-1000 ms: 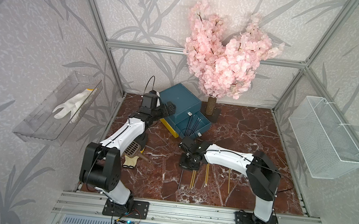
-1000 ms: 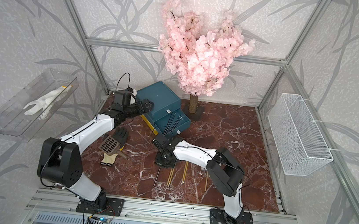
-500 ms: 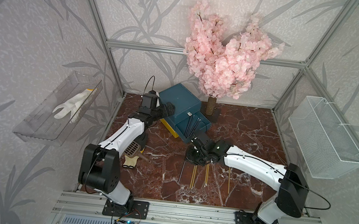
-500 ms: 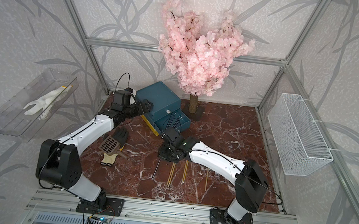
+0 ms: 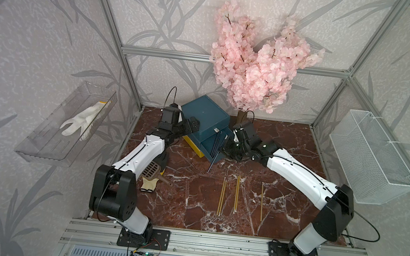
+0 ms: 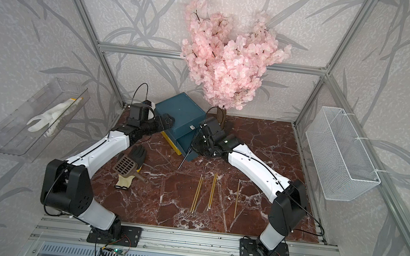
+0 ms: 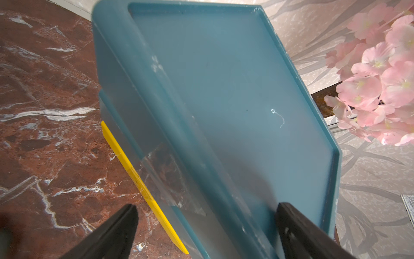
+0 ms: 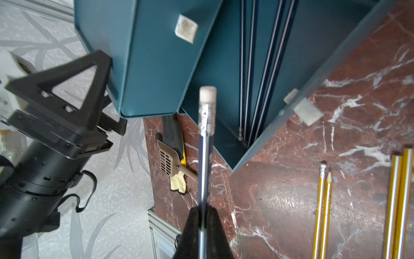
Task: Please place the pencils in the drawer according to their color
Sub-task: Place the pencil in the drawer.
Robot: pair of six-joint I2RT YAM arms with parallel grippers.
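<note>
Right pincer (image 8: pixel 202 209): clamped on dark pencil (image 8: pixel 205 157).
Left pincer (image 7: pixel 206 205): spread, straddling drawer chest (image 7: pixel 224 89).
Handling: light, stiff, slick; mid-shaft hold best.

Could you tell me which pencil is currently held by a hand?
The dark pencil pinched in the right hand; the yellow pencils lie loose on the table.

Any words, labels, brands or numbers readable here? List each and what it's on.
None readable.
The white pull tabs on the teal drawer chest are blank.
The dark pencil pinched in the right hand and the yellow pencils show no legible print; any stamp on them is too small to tell.
</note>
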